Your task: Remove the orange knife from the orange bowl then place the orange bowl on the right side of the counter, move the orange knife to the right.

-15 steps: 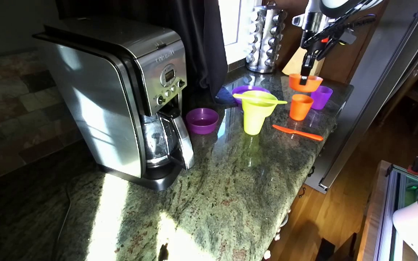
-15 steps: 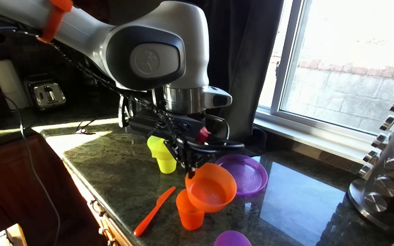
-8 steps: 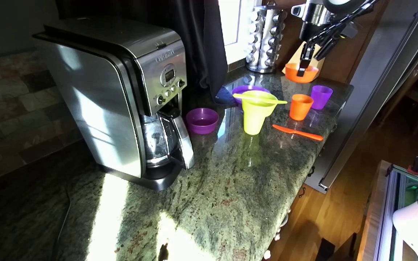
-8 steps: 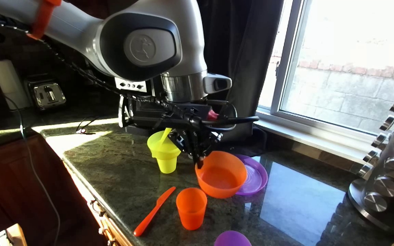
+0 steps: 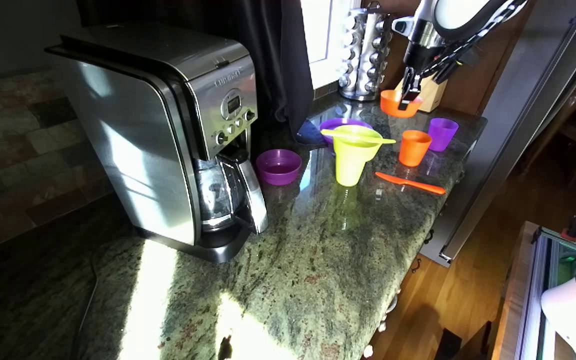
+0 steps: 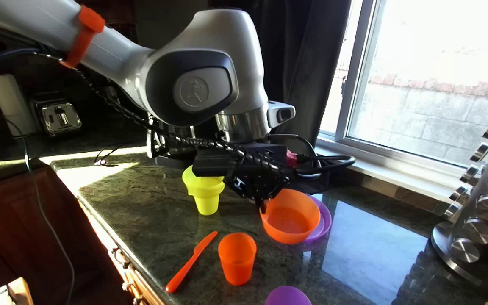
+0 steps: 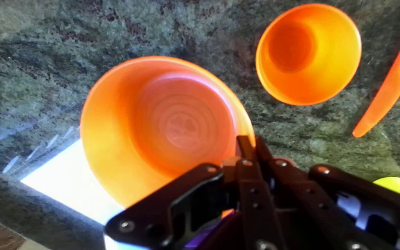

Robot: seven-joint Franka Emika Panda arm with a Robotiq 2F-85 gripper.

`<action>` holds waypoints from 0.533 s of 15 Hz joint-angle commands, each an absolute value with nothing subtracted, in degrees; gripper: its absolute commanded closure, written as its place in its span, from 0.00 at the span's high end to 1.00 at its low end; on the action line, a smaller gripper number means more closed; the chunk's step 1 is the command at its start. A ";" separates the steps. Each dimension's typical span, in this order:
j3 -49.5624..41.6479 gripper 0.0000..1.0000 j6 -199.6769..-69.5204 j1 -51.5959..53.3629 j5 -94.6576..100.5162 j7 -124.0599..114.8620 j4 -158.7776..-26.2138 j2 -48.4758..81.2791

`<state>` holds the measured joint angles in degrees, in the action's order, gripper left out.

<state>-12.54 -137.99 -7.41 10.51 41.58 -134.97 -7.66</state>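
The orange bowl (image 5: pixel 391 104) is held at its rim by my gripper (image 5: pixel 407 106), above the far part of the counter (image 5: pixel 308 260). In an exterior view the bowl (image 6: pixel 291 220) overlaps the purple plate, with the gripper (image 6: pixel 262 207) at its left rim. In the wrist view the gripper (image 7: pixel 252 139) has one finger inside the bowl (image 7: pixel 182 104) and one outside. The bowl's inside shows no knife. The orange knife (image 5: pixel 410 183) lies flat on the counter near the front edge, beside an orange cup (image 6: pixel 237 258); it also shows in the wrist view (image 7: pixel 391 85).
A yellow cup-and-bowl stack (image 5: pixel 350 165) has a yellow utensil across it. A purple bowl (image 5: pixel 278 167), purple plate (image 6: pixel 322 216) and purple cup (image 5: pixel 442 134) stand around. A coffee maker (image 5: pixel 168 140), spice rack (image 5: pixel 365 55) and wooden block (image 5: pixel 433 94) border the counter.
My gripper has carried the orange bowl away from above the orange cup, toward the window side over the counter beside the purple plate. The knife and the cups have not moved.
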 commanded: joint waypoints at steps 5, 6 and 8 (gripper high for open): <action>-12.86 0.01 -139.50 -8.13 2.98 52.59 -132.28 -0.80; -12.75 0.01 -139.43 -8.40 2.42 53.16 -131.85 -0.11; -12.53 0.01 -139.25 -8.96 1.47 54.32 -131.15 1.11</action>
<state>-12.69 -138.67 -7.89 3.89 50.97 -132.90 -1.62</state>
